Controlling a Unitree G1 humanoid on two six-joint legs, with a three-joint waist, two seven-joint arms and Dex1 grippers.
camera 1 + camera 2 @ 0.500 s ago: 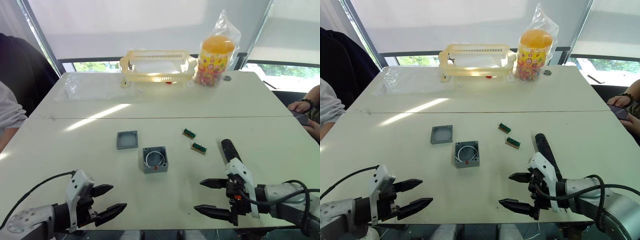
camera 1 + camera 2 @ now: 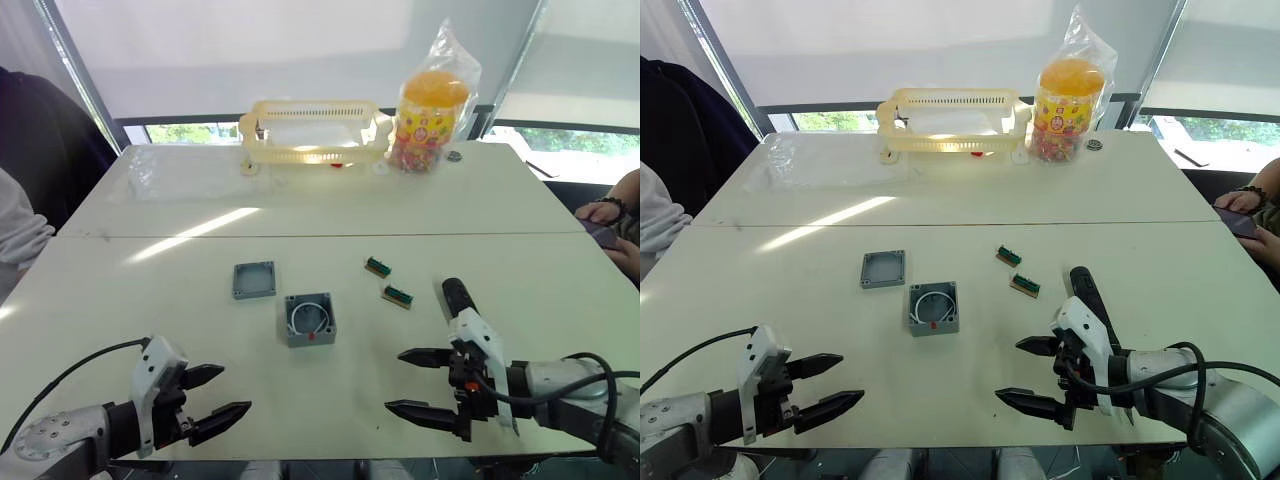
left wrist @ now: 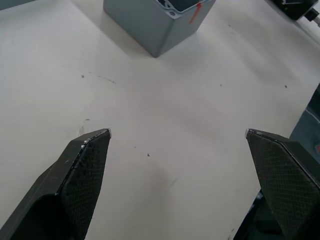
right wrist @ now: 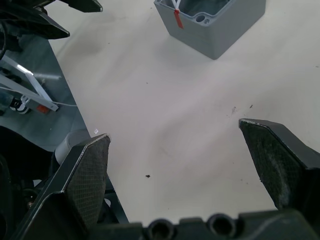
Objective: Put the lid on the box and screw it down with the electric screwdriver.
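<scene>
Hovering wide open and empty near the table's [image 2: 120, 290] front edge: left gripper [image 2: 218, 395], right gripper [image 2: 420, 383]. Mid-table: box [image 2: 310, 319], lid [image 2: 254, 280] beside it. Screwdriver [image 2: 457, 298] partly hidden behind right gripper.

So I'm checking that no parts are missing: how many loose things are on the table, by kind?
Lid: 1
Box: 1
Screwdriver: 1
Green-brown blocks: 2
Yellow basket: 1
Bagged candy jar: 1
Clear plastic bag: 1
Small round object: 1
Total: at least 9
</scene>
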